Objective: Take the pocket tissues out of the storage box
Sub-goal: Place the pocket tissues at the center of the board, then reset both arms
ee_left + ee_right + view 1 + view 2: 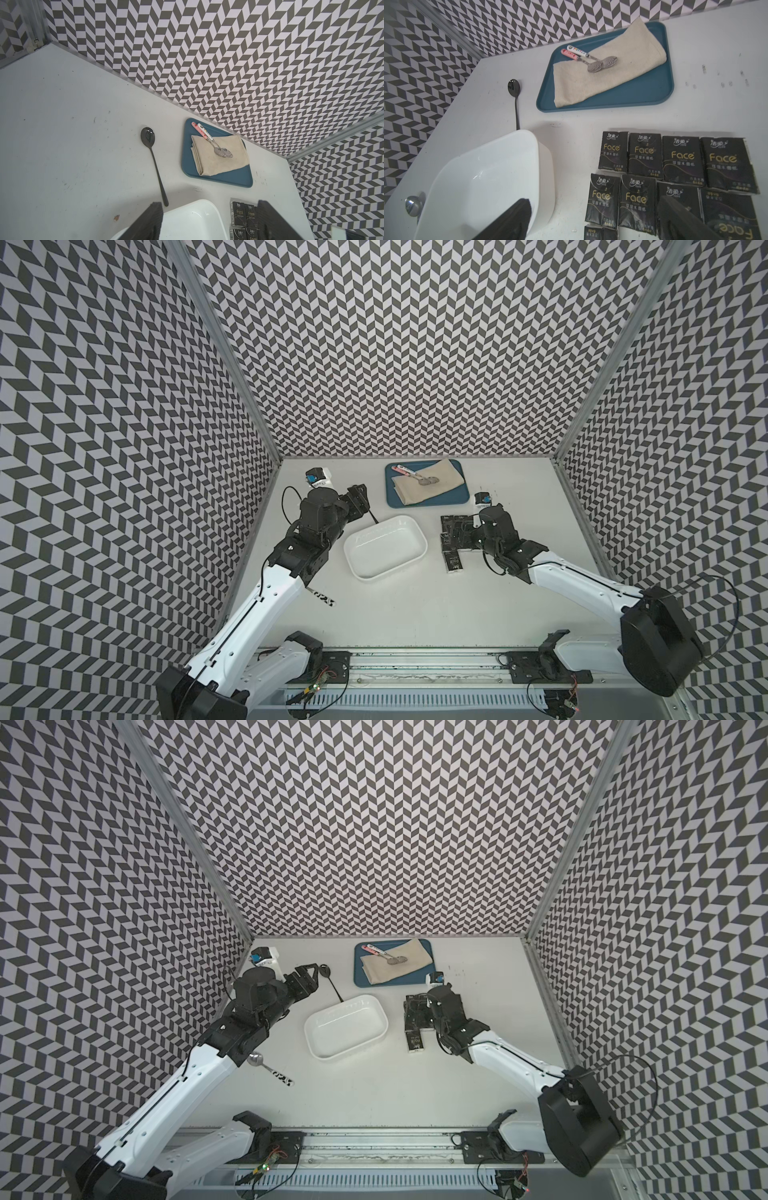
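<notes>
Your right gripper hangs with its jaws spread wide, gripping nothing: both fingers over the pocket tissues. You can see the tissues lying flat on the white table just beside the box, all outside it. They are glossy black packets in tidy rows, edges touching, gold "Face" lettering up, with two turned the opposite way. Your left gripper hovers near the box's far left corner, jaws apart and holding nothing. Farther back lie a black spoon and a blue tray bearing a beige cloth with two patterned-handle spoons.
</notes>
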